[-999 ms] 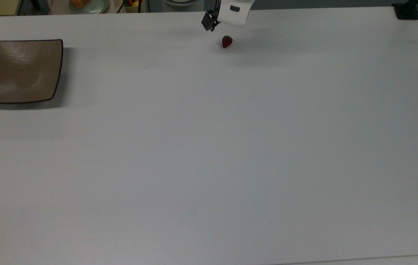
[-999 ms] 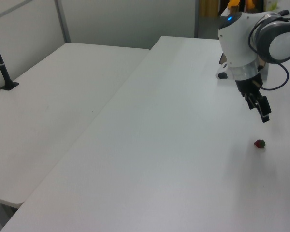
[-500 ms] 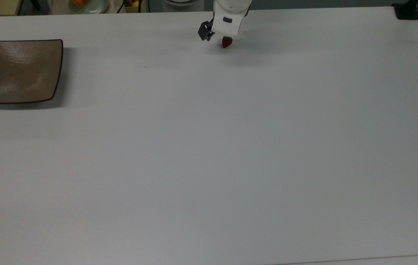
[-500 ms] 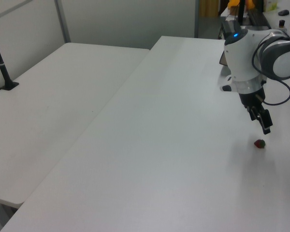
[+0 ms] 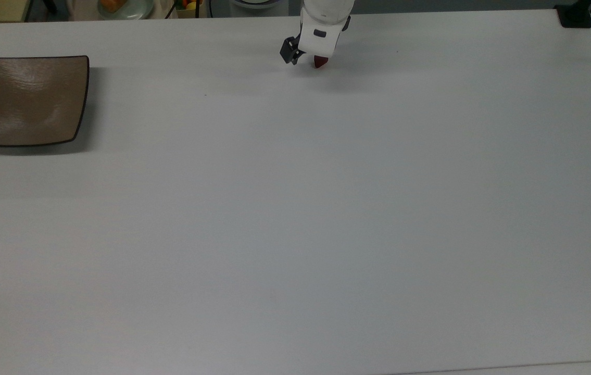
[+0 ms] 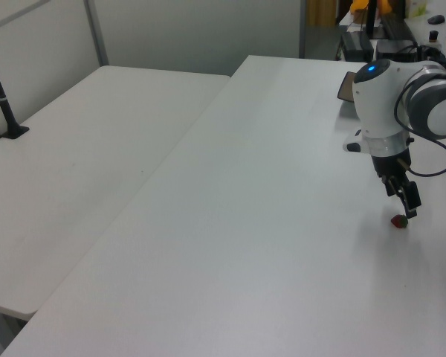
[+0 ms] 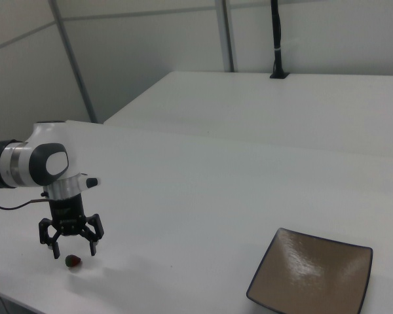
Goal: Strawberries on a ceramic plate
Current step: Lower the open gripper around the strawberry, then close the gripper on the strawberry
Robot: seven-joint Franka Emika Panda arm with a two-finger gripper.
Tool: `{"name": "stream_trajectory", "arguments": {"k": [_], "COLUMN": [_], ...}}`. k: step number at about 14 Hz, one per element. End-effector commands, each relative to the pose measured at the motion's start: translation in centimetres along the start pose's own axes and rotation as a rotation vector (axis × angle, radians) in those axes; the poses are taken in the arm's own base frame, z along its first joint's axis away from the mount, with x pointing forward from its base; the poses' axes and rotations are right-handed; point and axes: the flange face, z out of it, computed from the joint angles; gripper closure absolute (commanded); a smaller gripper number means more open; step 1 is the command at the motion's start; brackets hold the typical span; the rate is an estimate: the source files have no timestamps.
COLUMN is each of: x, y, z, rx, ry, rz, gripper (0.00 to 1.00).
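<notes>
A small dark-red strawberry (image 7: pixel 73 261) lies on the white table (image 5: pixel 295 208) near its far edge in the top view. My gripper (image 7: pixel 74 251) hangs open just above it, one finger on each side, the tips not touching the fruit. In the top view the gripper (image 5: pixel 316 53) covers the strawberry's cap, so just the red tip (image 5: pixel 319 63) peeks out. In the left view the gripper (image 6: pixel 406 207) sits right over the strawberry (image 6: pixel 399 221). The square brown ceramic plate (image 5: pixel 27 101) lies far off at the top view's left, bare; it shows low on the right in the right view (image 7: pixel 311 275).
A pale green dish (image 5: pixel 121 7) with orange contents sits beyond the table's far edge at the top view's upper left. A black mount (image 5: pixel 575 15) is clamped at the far right corner. A second white table (image 6: pixel 82 171) adjoins on the left view's left.
The gripper has come down and moved over the strawberry, from hanging behind it to straddling it. The strawberry and the plate have stayed put.
</notes>
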Motion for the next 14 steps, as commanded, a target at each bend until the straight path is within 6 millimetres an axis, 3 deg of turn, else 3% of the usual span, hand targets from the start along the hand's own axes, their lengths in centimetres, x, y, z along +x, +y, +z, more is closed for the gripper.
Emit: {"name": "stream_trajectory", "arguments": {"k": [1,5,9,12,14], "x": [0.2,0.6,0.9,1.1,1.0], "y": [-1.6,-1.6,-1.5,-1.5,-1.4], "z": [0.9,1.9,1.8,2.0,1.9], "rx": [-0.009,-0.002,-0.007,-0.004,-0.005], "ry": [0.005,-0.012,0.014,0.010,0.011], "rz": [-0.021,-0.025,-0.025,-0.026,-0.023], "gripper": [0.02,0.34,0.41,0.82,1.00]}}
